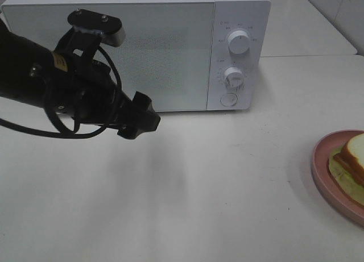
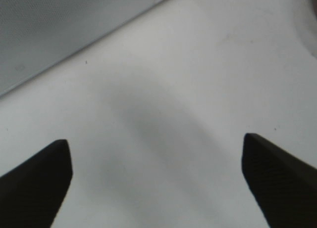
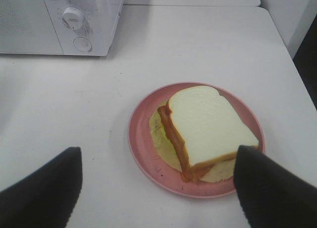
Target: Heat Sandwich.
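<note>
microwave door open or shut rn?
Shut. The microwave door sits flush with the control panel in the exterior high view, no gap along its edge. The sandwich is outside, on the pink plate.

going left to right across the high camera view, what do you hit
left arm's gripper → microwave's two dials and round button → pink plate → sandwich at the right edge

Matt white table, glossy plastic microwave
</note>
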`<action>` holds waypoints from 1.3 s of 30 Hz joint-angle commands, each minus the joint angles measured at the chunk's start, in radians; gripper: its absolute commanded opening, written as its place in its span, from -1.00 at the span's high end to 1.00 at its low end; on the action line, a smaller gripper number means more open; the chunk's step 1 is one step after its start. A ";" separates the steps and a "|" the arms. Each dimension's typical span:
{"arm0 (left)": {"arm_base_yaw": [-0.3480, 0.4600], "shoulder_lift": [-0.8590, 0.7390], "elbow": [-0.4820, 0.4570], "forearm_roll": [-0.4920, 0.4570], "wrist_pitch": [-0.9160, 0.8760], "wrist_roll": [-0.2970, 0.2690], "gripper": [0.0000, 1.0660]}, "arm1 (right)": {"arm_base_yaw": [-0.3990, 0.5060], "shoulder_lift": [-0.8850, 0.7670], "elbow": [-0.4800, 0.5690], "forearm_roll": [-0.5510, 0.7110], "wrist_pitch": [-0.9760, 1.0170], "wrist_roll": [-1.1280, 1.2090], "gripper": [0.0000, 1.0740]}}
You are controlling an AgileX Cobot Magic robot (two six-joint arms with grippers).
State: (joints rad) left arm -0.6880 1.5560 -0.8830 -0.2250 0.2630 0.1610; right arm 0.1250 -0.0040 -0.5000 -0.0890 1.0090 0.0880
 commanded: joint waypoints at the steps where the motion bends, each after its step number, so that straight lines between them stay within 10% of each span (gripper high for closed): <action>1: -0.002 -0.041 0.003 0.026 0.121 -0.002 -0.89 | -0.006 -0.028 0.000 0.001 -0.014 -0.003 -0.42; 12: 0.015 -0.130 0.001 0.169 0.455 -0.022 -0.88 | -0.006 -0.028 0.000 0.001 -0.014 -0.003 -0.42; 17: 0.116 -0.162 0.001 0.165 0.576 -0.134 -0.88 | -0.006 -0.028 0.000 0.001 -0.014 -0.003 -0.42; 39: 0.580 -0.163 0.001 0.090 0.889 -0.138 -0.88 | -0.006 -0.028 0.000 0.001 -0.014 -0.003 -0.42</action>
State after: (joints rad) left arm -0.1310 1.3980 -0.8820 -0.1220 1.1200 0.0290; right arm 0.1250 -0.0040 -0.5000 -0.0890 1.0090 0.0880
